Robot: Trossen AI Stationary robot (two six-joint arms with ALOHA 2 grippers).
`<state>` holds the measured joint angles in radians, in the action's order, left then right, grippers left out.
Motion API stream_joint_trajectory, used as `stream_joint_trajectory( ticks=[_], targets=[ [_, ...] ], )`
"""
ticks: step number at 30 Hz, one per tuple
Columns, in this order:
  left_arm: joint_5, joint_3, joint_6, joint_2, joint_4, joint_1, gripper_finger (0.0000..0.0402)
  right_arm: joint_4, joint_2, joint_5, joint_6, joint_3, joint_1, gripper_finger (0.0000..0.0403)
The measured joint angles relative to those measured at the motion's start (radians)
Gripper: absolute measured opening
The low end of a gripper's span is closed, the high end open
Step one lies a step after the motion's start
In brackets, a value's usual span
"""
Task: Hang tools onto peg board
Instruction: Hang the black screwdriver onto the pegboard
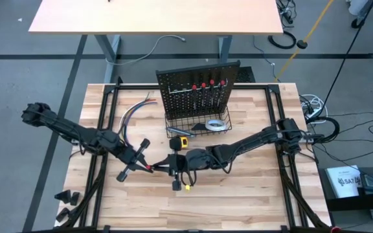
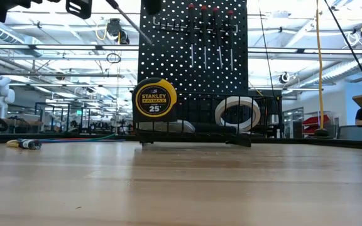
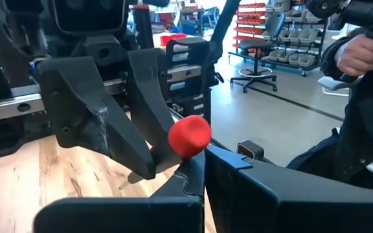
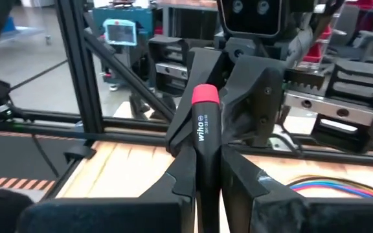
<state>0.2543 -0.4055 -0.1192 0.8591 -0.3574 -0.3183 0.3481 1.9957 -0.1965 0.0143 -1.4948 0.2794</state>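
Observation:
A slim screwdriver with a dark handle and a red end is up in the air between my two grippers. My right gripper is shut on it. My left gripper is shut, and the red end stands just past its fingertips. Its metal shaft slants across the top of the low view. Several screwdrivers hang on the black peg board. The white tape roll and the utility knife lie in its wire basket. The tape measure hangs on the front of the basket. My right gripper pinches the dark handle between its two fingers, behind the red end. It comes level from the table's right, and the handle sticks out past the fingertips toward the left. The screwdriver is clear of the table. My left gripper: I cannot tell whether its fingertips touch the red end.
A bundle of coloured cables lies left of the peg board. Small black parts lie at the near left corner. A second desk stands beyond the far edge. A person shows in the room beyond the table.

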Motion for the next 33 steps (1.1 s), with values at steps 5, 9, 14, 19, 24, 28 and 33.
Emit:
stream_joint_trajectory(
  ticks=[5,9,14,19,24,28,33],
  targets=[
    [0.011,0.001,-0.001,0.035,-0.038,-0.001,0.0004,0.028,0.015,0.053,0.005,0.0,-0.005,0.0034],
    [0.042,0.001,-0.002,0.058,-0.061,-0.001,0.0004,0.045,0.031,0.098,0.024,0.0,-0.012,0.0033],
    [0.059,0.001,-0.002,0.076,-0.085,-0.001,0.0004,0.046,0.036,0.12,0.034,0.0,-0.017,0.0042],
    [0.058,0.001,-0.001,0.077,-0.085,0.0,0.0004,0.04,0.037,0.128,0.034,0.0,-0.016,0.004],
    [0.058,0.001,-0.001,0.078,-0.086,0.0,0.0004,0.035,0.037,0.127,0.033,0.0,-0.016,0.0039],
    [0.058,0.001,-0.001,0.078,-0.086,0.001,0.0004,0.031,0.037,0.138,0.033,-0.001,-0.017,0.0041],
    [0.058,0.001,-0.001,0.078,-0.088,0.001,0.0004,0.031,0.037,0.164,0.05,-0.001,-0.023,0.0042]
  ],
)
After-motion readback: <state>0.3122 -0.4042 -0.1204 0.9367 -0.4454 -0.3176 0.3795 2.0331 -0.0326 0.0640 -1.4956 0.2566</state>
